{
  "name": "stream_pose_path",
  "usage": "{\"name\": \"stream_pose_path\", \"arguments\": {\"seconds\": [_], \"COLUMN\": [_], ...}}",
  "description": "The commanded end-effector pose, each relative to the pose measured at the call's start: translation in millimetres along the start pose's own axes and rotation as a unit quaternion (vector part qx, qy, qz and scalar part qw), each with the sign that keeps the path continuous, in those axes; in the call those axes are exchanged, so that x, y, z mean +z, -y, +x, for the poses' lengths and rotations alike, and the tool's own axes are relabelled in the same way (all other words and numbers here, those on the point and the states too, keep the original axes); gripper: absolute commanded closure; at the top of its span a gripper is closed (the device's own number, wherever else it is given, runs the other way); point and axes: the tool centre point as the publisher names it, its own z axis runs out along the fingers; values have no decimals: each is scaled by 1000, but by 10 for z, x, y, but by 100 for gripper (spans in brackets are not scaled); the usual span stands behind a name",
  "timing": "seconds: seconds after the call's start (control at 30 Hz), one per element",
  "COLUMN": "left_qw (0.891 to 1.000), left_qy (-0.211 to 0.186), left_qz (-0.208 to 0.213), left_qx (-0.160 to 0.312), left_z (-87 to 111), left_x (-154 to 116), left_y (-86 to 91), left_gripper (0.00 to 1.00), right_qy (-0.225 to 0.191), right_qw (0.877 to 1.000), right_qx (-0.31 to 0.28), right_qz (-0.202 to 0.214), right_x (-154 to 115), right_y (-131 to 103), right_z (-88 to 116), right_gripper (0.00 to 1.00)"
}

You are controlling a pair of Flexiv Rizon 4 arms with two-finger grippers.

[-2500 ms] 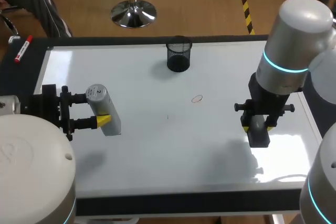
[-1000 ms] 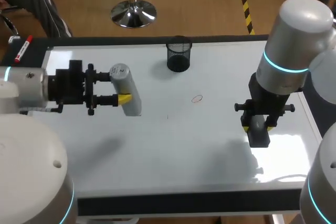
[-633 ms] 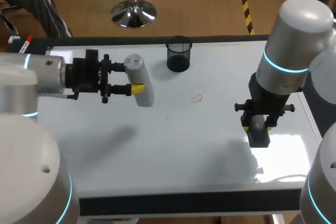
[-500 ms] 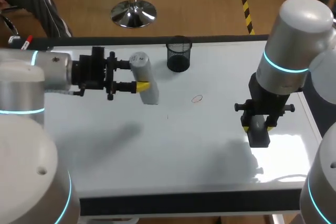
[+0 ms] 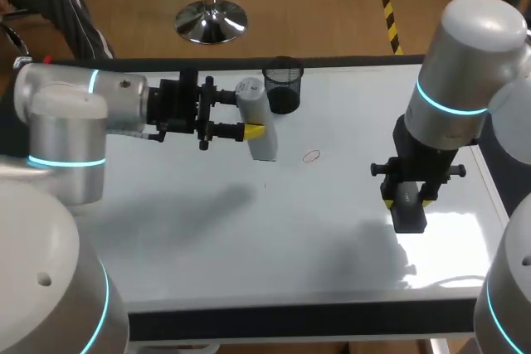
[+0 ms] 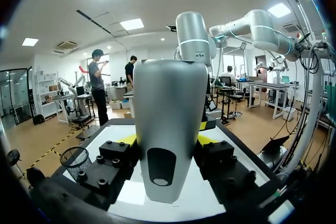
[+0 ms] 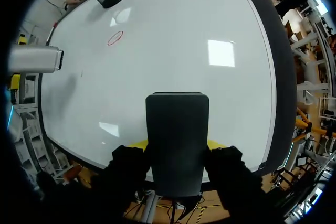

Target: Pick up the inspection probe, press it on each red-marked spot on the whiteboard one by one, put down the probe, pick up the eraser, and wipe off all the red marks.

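Note:
My left gripper (image 5: 247,116) is shut on the grey cylindrical inspection probe (image 5: 258,126) and holds it above the whiteboard (image 5: 249,230), just left of a small red oval mark (image 5: 311,156). In the left wrist view the probe (image 6: 167,129) fills the gap between the yellow-tipped fingers (image 6: 128,139). Over the board's right side, my right gripper (image 5: 406,195) is shut on the dark eraser block (image 5: 408,209). The right wrist view shows the eraser (image 7: 177,140) in its fingers, with the red mark (image 7: 115,38) and the probe (image 7: 34,59) farther ahead.
A black mesh cup (image 5: 283,86) stands at the back middle of the board, close behind the probe. A red marker pen (image 5: 47,60) lies on the dark border at the back left, mostly hidden by my left arm.
My left arm has carried the probe to the right and a little toward the back, closer to the red mark and the mesh cup. The right arm and eraser have not moved.

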Motion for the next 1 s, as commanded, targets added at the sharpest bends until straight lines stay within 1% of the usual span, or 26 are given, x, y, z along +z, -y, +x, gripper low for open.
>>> {"name": "stream_pose_path", "arguments": {"seconds": [0.03,0.3,0.43,0.77,0.83,1.0], "left_qw": [1000,1000,1000,1000,1000,1000], "left_qy": [-6,-9,-14,-13,-17,-21], "left_qz": [5,7,7,13,5,4], "left_qx": [1,7,9,8,9,7], "left_z": [-115,-239,-271,-365,-374,-394], "left_x": [172,320,394,586,626,706], "left_y": [-50,-34,-50,-131,-160,-210], "left_gripper": [100,100,100,100,100,100], "right_qy": [-1,-1,-1,-1,-1,-1], "right_qw": [1000,1000,1000,1000,1000,1000], "right_qx": [-1,-1,-1,-1,-1,-1], "right_qz": [-1,-1,-1,-1,-1,-1], "right_x": [-11,-11,-11,-11,-11,-11], "right_y": [10,10,10,10,10,10], "right_z": [-15,-15,-15,-15,-15,-15], "right_gripper": [100,100,100,100,100,100]}}
